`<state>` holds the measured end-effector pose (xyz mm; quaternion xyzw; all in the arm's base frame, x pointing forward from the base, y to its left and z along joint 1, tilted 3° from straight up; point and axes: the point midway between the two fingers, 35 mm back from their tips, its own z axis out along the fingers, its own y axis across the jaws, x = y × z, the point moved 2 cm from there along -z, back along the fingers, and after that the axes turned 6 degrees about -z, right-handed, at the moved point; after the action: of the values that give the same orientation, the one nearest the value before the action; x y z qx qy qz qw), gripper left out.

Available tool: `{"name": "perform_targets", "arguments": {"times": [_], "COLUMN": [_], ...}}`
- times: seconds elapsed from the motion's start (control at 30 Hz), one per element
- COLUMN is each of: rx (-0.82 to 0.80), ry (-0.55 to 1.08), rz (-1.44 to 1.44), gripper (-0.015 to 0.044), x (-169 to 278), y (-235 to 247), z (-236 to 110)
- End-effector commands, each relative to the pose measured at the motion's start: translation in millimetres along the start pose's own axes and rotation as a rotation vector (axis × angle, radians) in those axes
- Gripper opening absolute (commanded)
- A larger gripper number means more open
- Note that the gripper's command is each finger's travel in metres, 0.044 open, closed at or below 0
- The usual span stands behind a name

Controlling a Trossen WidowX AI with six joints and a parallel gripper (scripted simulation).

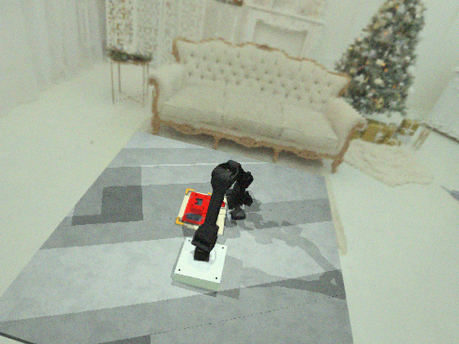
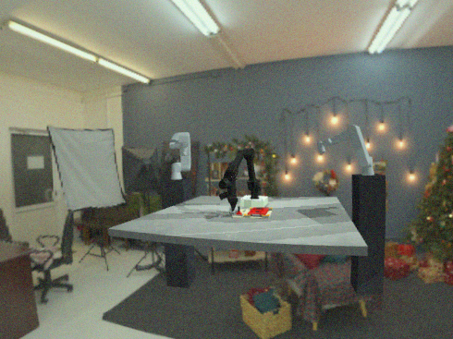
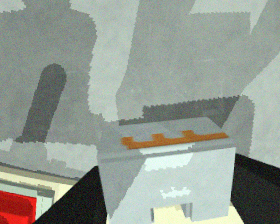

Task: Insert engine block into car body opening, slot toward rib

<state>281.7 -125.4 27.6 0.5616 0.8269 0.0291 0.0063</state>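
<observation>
The engine block (image 3: 165,172) is a grey block with an orange strip along its far top edge. It fills the middle of the wrist view. My gripper (image 3: 161,167) (image 1: 237,212) (image 2: 230,209) is shut on it, with one black finger on each side, low over the table. The car body (image 1: 197,207) (image 2: 257,212) (image 3: 14,215) is red on a cream base with orange corners. It lies just left of the gripper, beside the arm. Its opening and rib do not show clearly. The block itself is hidden by the gripper in the top and exterior views.
The arm's white base (image 1: 200,268) (image 2: 253,201) stands right in front of the car body. The grey patterned table (image 1: 108,258) (image 2: 296,236) spreads out on all sides. A tall black pillar (image 2: 368,226) stands at the table's far right edge.
</observation>
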Motion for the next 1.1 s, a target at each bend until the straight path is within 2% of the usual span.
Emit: {"name": "perform_targets", "arguments": {"times": [0.0, 1.07], "rx": [-0.006, -0.005], "ry": [-0.012, -0.011], "rz": [0.003, 0.003], "gripper": [0.0000, 0.0000], "x": [-2, 8], "y": [2, -4], "z": [-12, -111]}}
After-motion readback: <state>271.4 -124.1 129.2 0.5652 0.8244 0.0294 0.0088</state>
